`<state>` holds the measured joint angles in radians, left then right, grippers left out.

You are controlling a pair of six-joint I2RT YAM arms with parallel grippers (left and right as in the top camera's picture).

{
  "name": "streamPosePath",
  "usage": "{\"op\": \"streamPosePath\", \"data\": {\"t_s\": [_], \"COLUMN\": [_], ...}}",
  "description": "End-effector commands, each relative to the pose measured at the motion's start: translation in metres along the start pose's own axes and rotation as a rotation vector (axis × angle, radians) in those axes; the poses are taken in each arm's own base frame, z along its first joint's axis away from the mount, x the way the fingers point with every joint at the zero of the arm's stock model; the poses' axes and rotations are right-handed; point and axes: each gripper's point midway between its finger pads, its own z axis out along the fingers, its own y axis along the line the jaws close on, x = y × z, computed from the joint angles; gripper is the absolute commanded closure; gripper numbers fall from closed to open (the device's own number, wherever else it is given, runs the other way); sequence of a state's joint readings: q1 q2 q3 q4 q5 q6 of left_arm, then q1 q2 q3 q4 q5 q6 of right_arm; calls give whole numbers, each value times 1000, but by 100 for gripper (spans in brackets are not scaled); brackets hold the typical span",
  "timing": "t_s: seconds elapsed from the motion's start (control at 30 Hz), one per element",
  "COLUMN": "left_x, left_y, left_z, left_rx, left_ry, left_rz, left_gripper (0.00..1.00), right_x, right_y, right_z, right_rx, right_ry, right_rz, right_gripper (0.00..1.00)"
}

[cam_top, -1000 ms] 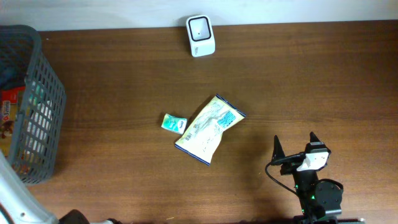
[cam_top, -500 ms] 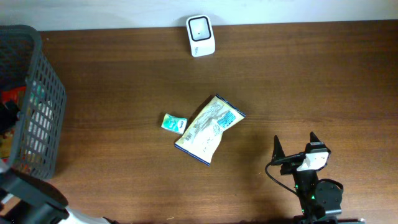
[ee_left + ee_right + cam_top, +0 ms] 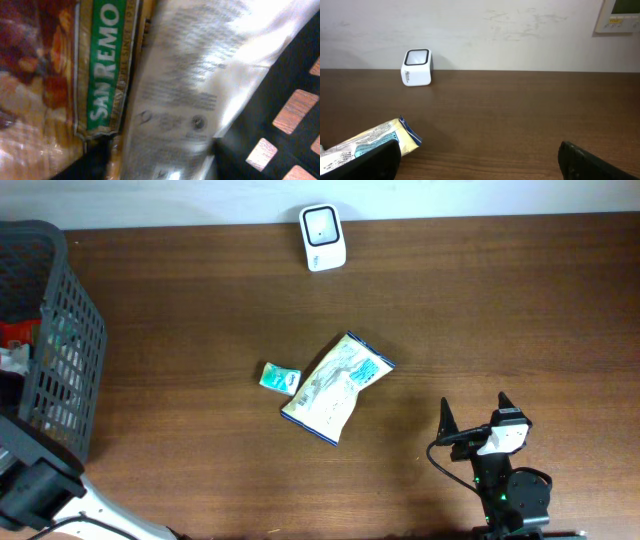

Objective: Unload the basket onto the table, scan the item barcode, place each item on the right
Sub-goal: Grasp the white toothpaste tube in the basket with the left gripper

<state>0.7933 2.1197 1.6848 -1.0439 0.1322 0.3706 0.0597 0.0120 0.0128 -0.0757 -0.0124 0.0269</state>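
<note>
Since the earlier frame the left arm [image 3: 35, 490] has been shifted at the basket [image 3: 70, 330]. The left end effector [image 3: 155, 157] is pressed close over a white packet [image 3: 190, 85] inside it, beside a San Remo packet [image 3: 102, 65], and its opening cannot be told. The right end effector [image 3: 473, 402] is held wide open and empty, well right of the basket, and the scanner [image 3: 322, 237] is set on the desk [image 3: 200, 300] between.

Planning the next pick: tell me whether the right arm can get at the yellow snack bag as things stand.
Probably yes. The right hand stands open, and only bare table lies between it and the snack bag. The green packet sits on the bag's far side, out of the way.
</note>
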Motion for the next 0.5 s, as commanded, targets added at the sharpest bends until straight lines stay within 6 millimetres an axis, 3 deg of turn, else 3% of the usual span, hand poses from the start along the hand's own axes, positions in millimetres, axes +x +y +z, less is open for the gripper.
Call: {"op": "streamPosePath", "data": {"t_s": [0.0, 0.07, 0.17, 0.23, 0.33, 0.47], "left_x": [11, 13, 10, 6, -7, -34], "left_y": [-10, -7, -7, -4, 0, 1], "left_z": [30, 29, 23, 9, -20, -87], "left_rx": [71, 57, 55, 32, 4, -32], "left_ry": [67, 74, 76, 80, 56, -56], "left_rz": [4, 4, -17, -46, -94, -201], "left_gripper": [84, 98, 100, 100, 100, 100], "right_x": [3, 3, 3, 3, 3, 3], "right_y": [0, 1, 0, 0, 0, 1], "right_z": [0, 0, 0, 0, 0, 0], "right_rx": [-1, -1, -1, -1, -1, -1], "right_ry": [4, 4, 4, 4, 4, 4], "right_rz": [11, 11, 11, 11, 11, 11], "right_gripper": [1, 1, 1, 1, 1, 1]}}
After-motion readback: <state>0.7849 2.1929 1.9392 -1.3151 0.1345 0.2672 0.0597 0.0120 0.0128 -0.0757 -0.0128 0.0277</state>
